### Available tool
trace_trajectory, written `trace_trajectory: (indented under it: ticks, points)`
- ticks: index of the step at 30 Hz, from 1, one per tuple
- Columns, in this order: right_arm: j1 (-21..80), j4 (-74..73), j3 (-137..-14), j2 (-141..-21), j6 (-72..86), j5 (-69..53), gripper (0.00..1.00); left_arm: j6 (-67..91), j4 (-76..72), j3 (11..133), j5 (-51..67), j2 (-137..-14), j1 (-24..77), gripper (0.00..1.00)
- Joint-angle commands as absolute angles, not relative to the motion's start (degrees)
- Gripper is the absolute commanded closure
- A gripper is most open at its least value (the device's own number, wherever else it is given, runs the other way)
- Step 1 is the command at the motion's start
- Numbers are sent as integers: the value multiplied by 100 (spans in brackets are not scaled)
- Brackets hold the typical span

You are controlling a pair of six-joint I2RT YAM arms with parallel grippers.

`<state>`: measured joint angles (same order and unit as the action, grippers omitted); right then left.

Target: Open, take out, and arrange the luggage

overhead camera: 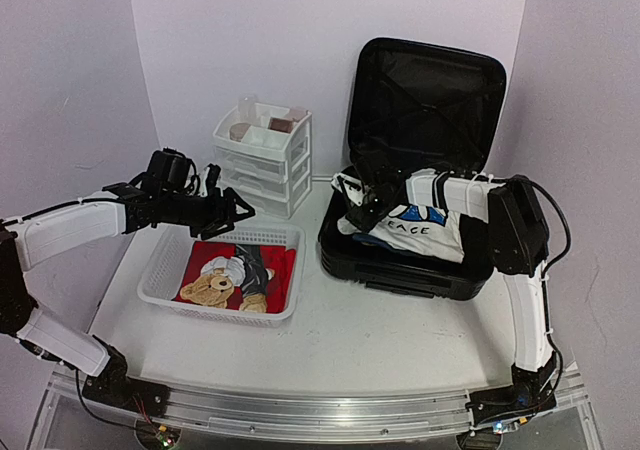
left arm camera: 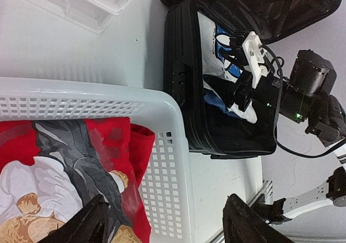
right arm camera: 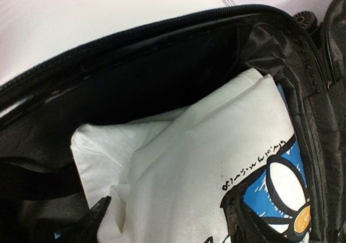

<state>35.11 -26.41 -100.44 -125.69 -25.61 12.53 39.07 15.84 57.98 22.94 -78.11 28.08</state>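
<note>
T-shirt (right arm camera: 216,146) lies directly under the right pincer (right arm camera: 167,216) inside the luggage (overhead camera: 390,265); jaws stand apart astride its fold, seemingly unclamped. Left pincer (overhead camera: 232,216), released, is farther.

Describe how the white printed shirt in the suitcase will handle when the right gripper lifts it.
The shirt is folded, creased cloth, so it will probably sag and unfold from wherever the right gripper pinches. It looks thin, so likely light. Tucked against the luggage lining, it may drag slightly coming out.
</note>
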Motion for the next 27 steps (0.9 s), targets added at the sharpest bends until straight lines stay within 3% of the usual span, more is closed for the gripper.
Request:
trace_trajectory:
  ticks: [1, 7, 11, 16, 23, 25, 27]
  points:
    - [3481, -2637, -10265, -12623, -2665, 901, 22, 3894, 1281, 5914, 2433, -7708, 2795, 28]
    - [3472, -2672, -10412, -12864, -2745, 1371, 19, 3889, 1283, 5941, 2452, -7709, 2795, 28]
    - [3481, -2638, -10555, -13001, -2819, 1722, 27, 3902, 1283, 5931, 2470, -7687, 2793, 28]
    - [3460, -2553, -10485, -12799, -2755, 1649, 51, 3969, 1283, 5910, 2465, -7566, 2795, 28]
    - [3180, -2539, -10425, -12511, -2346, 1047, 67, 4142, 1244, 6148, 2668, -7729, 2825, 28]
    - [3087, -2540, -10412, -12449, -2299, 789, 85, 4172, 1222, 6231, 2672, -7787, 2882, 28]
    - [2995, -2555, -10405, -12404, -2226, 615, 95, 4174, 1213, 6343, 2659, -7867, 2937, 28]
